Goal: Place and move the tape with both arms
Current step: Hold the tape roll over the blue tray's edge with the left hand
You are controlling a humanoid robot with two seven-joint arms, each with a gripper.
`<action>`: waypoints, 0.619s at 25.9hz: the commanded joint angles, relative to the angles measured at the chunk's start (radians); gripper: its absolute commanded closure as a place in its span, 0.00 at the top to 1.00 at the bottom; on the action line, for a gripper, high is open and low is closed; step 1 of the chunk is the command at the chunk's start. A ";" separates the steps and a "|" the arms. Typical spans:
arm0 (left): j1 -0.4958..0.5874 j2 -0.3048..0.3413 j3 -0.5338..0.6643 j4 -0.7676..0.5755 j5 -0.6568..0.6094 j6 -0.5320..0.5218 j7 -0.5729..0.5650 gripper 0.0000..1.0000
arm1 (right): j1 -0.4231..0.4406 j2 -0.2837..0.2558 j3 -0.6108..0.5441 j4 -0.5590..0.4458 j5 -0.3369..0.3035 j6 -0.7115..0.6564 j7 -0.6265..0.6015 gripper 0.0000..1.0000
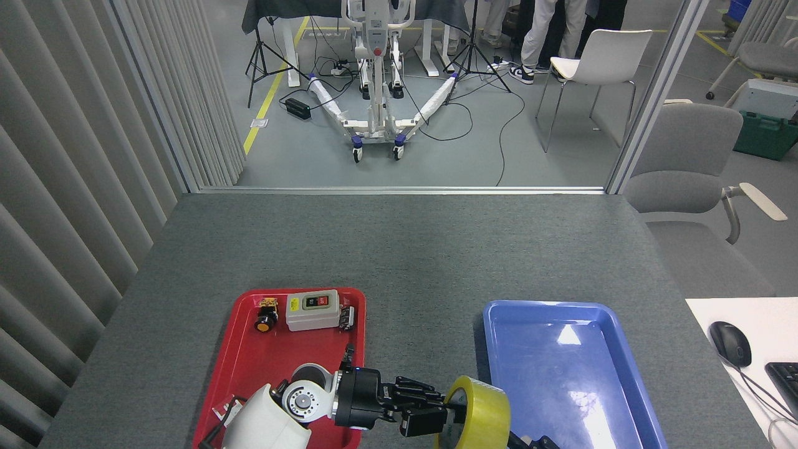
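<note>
The yellow tape roll (487, 406) is held on edge at the bottom of the head view, between the red tray (274, 362) and the blue tray (580, 380). My left gripper (446, 414) reaches in from the left over the red tray and is shut on the roll, with black fingers (416, 394) at its cardboard core. Only a dark tip of my right gripper (531, 442) shows at the bottom edge, just right of the roll; its fingers are too cut off to read.
A grey switch box (312, 308) and a small orange-and-black push button (265, 322) lie at the far end of the red tray. The blue tray holds nothing. A mouse (730, 343) and keyboard (787, 380) sit on a white desk to the right.
</note>
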 commanded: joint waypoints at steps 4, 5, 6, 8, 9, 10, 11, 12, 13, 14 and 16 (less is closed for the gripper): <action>0.022 0.001 -0.005 -0.001 -0.004 0.000 0.000 0.00 | -0.001 0.002 0.008 0.000 0.005 0.000 0.005 0.99; 0.022 -0.001 -0.006 -0.001 -0.004 0.000 -0.002 0.00 | 0.000 0.002 0.008 0.000 0.005 0.000 0.005 0.99; 0.022 -0.001 -0.006 -0.001 -0.003 0.000 -0.002 0.00 | 0.001 0.003 0.008 0.000 0.005 0.000 0.006 0.98; 0.022 0.001 -0.014 -0.006 -0.003 0.000 0.000 0.00 | 0.001 0.005 0.008 0.000 0.005 0.000 0.006 0.94; 0.022 0.001 -0.015 -0.006 -0.003 0.000 -0.002 0.00 | 0.001 0.005 0.008 0.000 0.005 0.000 0.006 0.92; 0.022 0.002 -0.015 -0.006 -0.003 0.000 0.000 0.00 | 0.001 0.005 0.008 0.000 0.005 0.000 0.005 0.87; 0.022 0.002 -0.015 -0.007 -0.003 0.000 -0.002 0.00 | 0.001 0.005 0.008 0.000 0.005 0.000 0.005 0.82; 0.022 0.002 -0.015 -0.007 -0.003 0.000 0.000 0.00 | 0.003 0.005 0.008 0.000 0.005 0.000 0.005 0.78; 0.022 0.002 -0.015 -0.009 -0.003 0.000 0.000 0.00 | 0.006 0.005 0.008 0.000 0.005 0.000 0.005 0.75; 0.022 0.002 -0.015 -0.009 -0.003 0.000 0.000 0.00 | 0.009 0.002 0.006 0.000 0.005 0.000 0.005 0.74; 0.022 0.001 -0.015 -0.007 -0.003 0.000 0.000 0.00 | 0.015 -0.003 0.003 0.000 0.005 0.000 0.005 0.73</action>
